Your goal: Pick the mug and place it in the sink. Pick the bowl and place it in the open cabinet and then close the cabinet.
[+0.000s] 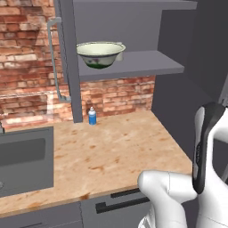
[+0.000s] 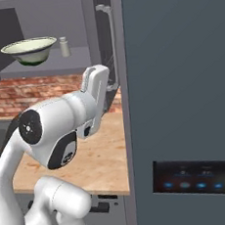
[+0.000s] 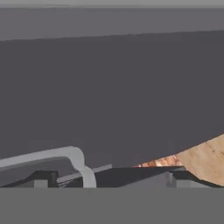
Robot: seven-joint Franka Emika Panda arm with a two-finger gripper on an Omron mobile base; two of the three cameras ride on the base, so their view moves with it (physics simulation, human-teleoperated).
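Closest to the cameras is my own white arm [image 2: 52, 130], bent across the front of the counter [image 1: 116, 151]. My claw [image 3: 107, 179] has its two dark tips set wide apart, with nothing gripped between them. It faces a flat dark grey cabinet door [image 3: 109, 87] at close range. A curved grey bar handle [image 3: 65, 157] lies low in the hand view, its curved end between the two tips, nearer the left one.

The bowl [image 1: 100, 54] sits upright on the grey shelf [image 1: 147, 67] of the open cabinet [image 1: 71, 58], near the shelf's left end. In the right base view a small pale shaker [image 2: 65, 46] stands on that shelf, just beside the bowl.

One door stands swung out on the left, its long handle [image 1: 53, 58] seen against the brick wall [image 1: 26, 67]. A small blue bottle [image 1: 92, 116] with a white cap stands on the counter at the foot of the wall, below the shelf.

The sink [image 1: 24, 160] is set into the counter at the far left, well apart from the bottle. Drawers with dark horizontal handles [image 1: 120, 202] run under the counter edge.
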